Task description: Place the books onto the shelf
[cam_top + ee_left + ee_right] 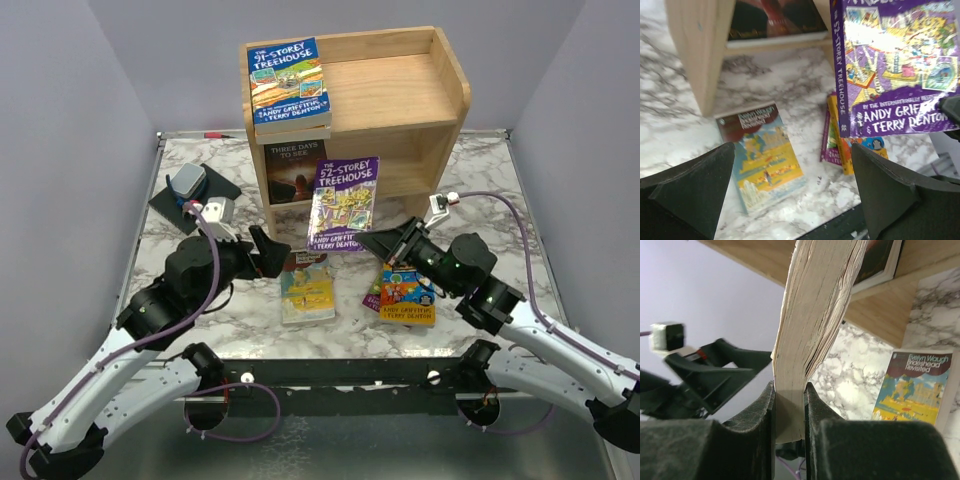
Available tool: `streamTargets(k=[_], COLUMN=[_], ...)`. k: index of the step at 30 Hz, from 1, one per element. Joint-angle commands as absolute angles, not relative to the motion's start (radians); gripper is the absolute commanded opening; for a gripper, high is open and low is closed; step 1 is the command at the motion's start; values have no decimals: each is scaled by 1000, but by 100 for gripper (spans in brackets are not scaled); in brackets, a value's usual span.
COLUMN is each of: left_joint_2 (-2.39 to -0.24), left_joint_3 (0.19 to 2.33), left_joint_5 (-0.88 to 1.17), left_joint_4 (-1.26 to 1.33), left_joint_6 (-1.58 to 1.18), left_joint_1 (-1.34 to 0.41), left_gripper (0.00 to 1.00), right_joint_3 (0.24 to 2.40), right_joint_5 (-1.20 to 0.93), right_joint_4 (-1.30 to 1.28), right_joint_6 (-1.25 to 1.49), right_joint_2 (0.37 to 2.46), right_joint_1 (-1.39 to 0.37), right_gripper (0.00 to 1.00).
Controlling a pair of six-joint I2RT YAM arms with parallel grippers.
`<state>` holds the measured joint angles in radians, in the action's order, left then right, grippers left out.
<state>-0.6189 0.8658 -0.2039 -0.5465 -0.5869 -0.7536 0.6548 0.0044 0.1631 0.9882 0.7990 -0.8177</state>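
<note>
While the right gripper clamps the fanned page edge of the purple paperback, the left gripper stands wide apart over the veined marble table.

The table carried a white marble-pattern top with grey veining, which ran under and ahead of both the left gripper and the right gripper. A plain, pale lilac-grey back wall stood well beyond the fingertips. A matching left wall closed in outboard of the left gripper, and a right wall outboard of the right gripper. Behind both grippers a dark rail ran along the table's near edge, with a dull grey surface behind it. Lighting was even and diffuse, and shadows were soft.
</note>
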Motion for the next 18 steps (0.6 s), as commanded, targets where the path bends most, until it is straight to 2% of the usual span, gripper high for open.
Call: streamTargets(k=[1, 8, 18], left_joint_2=[-589, -506, -390], left_joint_3=[961, 889, 772], left_joint_5=[-342, -310, -272], left_joint_4=[-655, -578, -502], left_joint_6=[-392, -348, -338], left_joint_1=[-751, -751, -750], left_gripper=[99, 99, 99], right_joint_3=[755, 839, 1007], right_joint_5=[92, 68, 6], right_joint_4=[223, 327, 316], right_joint_6=[943, 953, 907], right_joint_2=[862, 1036, 1230], right_joint_1=[-818, -818, -781], right_gripper=[1, 1, 1])
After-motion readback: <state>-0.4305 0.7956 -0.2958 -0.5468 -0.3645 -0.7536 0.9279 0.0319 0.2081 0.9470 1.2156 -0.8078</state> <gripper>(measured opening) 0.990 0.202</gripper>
